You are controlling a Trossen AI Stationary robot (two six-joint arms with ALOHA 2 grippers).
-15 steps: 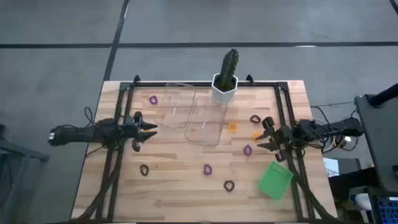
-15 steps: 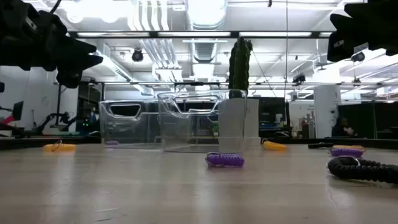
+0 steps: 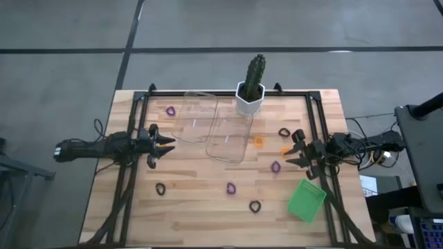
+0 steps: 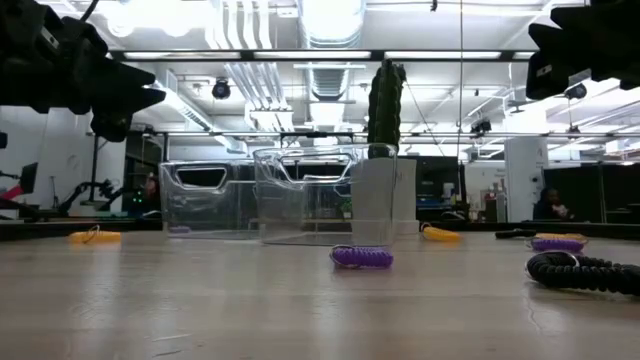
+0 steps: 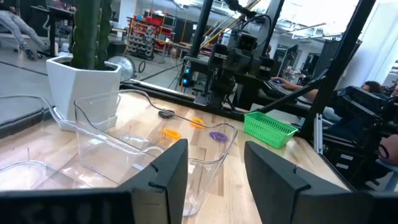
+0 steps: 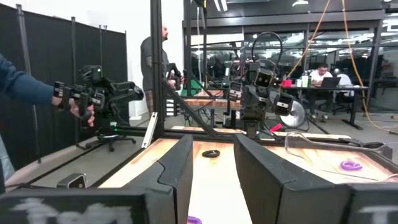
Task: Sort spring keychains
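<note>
Nothing has moved since the earlier pictures; both arms and all the little rings sit just where they were.

On the left side of the wooden bench (image 3: 187, 207) the left gripper (image 3: 168, 144) hangs over the wood with its fingers (image 5: 168, 174) a little apart and holding nothing. Over on the right side the right gripper (image 3: 292, 150) also hangs with its fingers (image 6: 177, 168) a little apart and empty.

Two clear plastic tubs (image 3: 214, 128) lie side by side in the middle near the back. Right behind them stands a green cactus in a white pot (image 3: 250, 93). A small green plastic basket (image 3: 306, 199) sits near the front right corner.

Tiny coiled spring keychains are spread over the bench. One purple ring (image 3: 170, 111) lies at the back left, beside the tubs. One black ring (image 3: 160, 188) lies at the front left. Another purple ring (image 3: 230, 187) lies in the front middle, and a black ring (image 3: 255, 205) is near it, closer to the basket. An orange ring (image 3: 258, 141) lies just beside the tubs on the right. A black ring (image 3: 284, 132), a second orange ring (image 3: 285, 149) and a purple ring (image 3: 275, 166) lie close to the right gripper.

None of the rings is inside a tub or the basket.
</note>
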